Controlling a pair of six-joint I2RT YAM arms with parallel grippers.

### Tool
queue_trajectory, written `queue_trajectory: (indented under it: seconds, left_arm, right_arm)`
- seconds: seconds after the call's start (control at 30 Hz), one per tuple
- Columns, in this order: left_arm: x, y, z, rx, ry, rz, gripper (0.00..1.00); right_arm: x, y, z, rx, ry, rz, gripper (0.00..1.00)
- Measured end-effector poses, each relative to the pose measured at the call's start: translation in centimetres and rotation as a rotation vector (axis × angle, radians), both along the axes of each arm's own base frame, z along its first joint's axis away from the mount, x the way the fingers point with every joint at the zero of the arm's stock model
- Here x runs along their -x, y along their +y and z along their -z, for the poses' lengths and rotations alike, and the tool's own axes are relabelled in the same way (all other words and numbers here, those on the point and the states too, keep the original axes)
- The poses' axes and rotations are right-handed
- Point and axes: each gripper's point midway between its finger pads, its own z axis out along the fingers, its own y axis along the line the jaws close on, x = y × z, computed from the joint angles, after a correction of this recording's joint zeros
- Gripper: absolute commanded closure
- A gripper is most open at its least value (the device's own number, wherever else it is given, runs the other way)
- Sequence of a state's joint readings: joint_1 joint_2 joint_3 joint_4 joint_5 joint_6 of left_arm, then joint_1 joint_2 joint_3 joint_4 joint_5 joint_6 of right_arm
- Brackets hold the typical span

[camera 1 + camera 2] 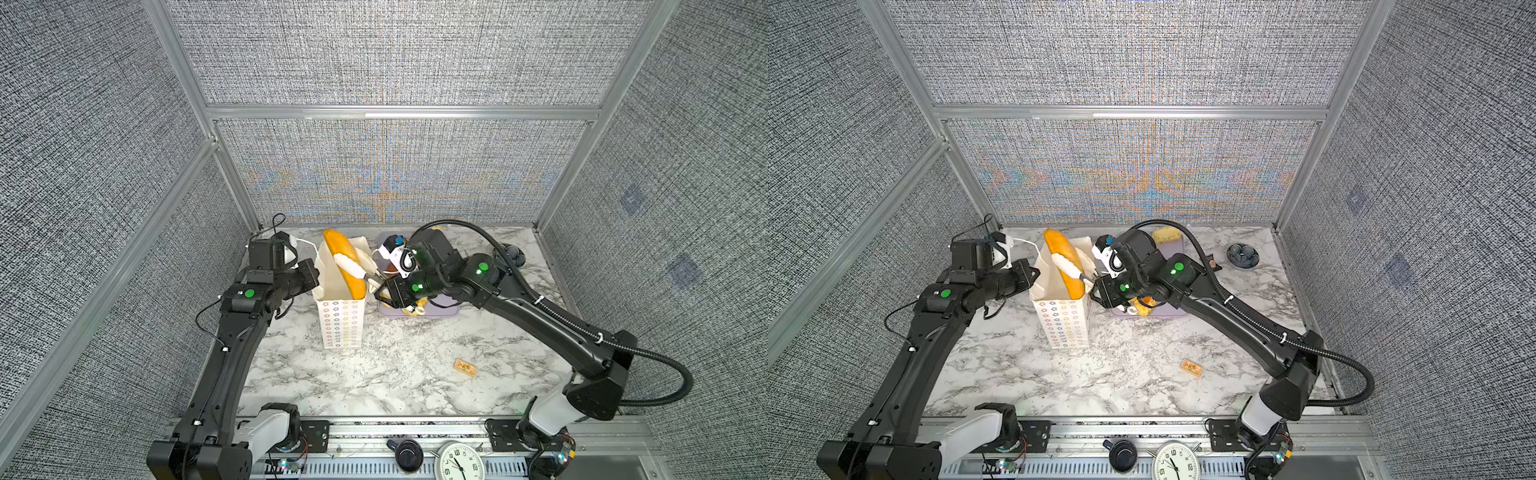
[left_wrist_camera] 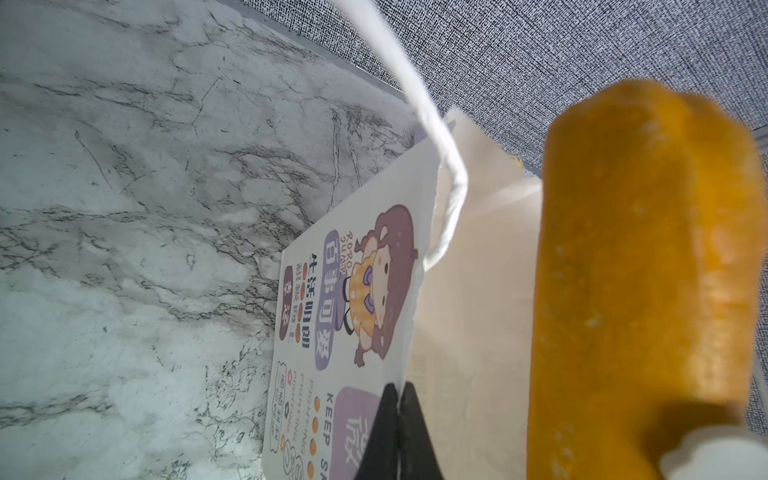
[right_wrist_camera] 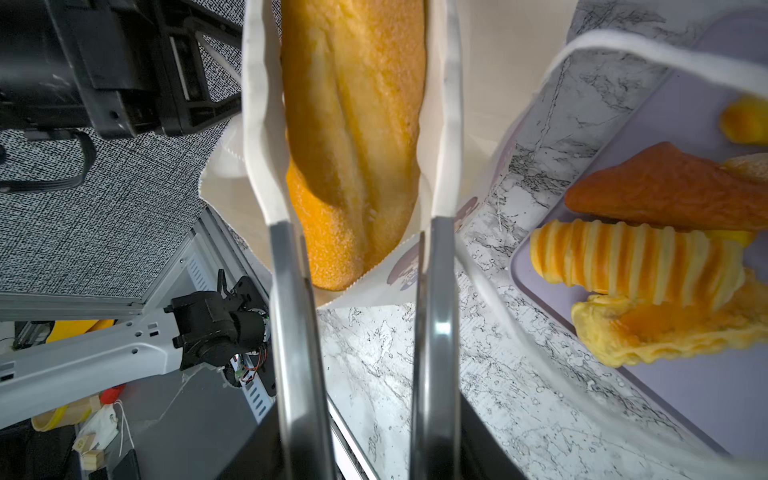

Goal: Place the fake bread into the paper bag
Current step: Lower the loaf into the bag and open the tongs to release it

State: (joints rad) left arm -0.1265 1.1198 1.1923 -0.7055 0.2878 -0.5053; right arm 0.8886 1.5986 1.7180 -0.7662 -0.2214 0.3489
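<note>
The long golden-yellow toy bread roll (image 1: pixel 338 245) leaned with its lower end inside the tall white flower-printed paper bag (image 1: pixel 340 324), which stood on the marble bench (image 1: pixel 374 374) just left of the flat lavender tray (image 3: pixel 685 116). The left gripper (image 2: pixel 397 399) had its jaws closed on the bag's left rim. The right gripper (image 1: pixel 353 259) had its white jaws on either side of the roll, though whether they pressed it could not be told.

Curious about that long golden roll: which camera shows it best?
The right wrist view: the long roll is close, sharp, split crust plain, lower end inside the paper bag. The left wrist view gives a blurred side. Both top views show it small, poking from the bag.
</note>
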Motion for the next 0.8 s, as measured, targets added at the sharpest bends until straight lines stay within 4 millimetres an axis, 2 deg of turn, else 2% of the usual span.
queue_trajectory:
  seconds: [0.17, 0.57, 0.8]
  left_arm:
    - [0.0, 0.0, 0.1, -0.001, 0.003, 0.0, 1.0]
    - [0.1, 0.0, 0.3, -0.002, 0.007, 0.0, 1.0]
    - [0.1, 0.0, 0.3, -0.002, 0.007, 0.0, 0.68]
  right_arm:
    - [-0.1, 0.1, -0.5, -0.008, -0.013, -0.001, 0.45]
    - [-0.3, 0.2, -1.9, -0.031, -0.035, 0.0, 0.44]
    - [-0.5, -1.1, -4.7, -0.066, -0.093, 0.033, 0.44]
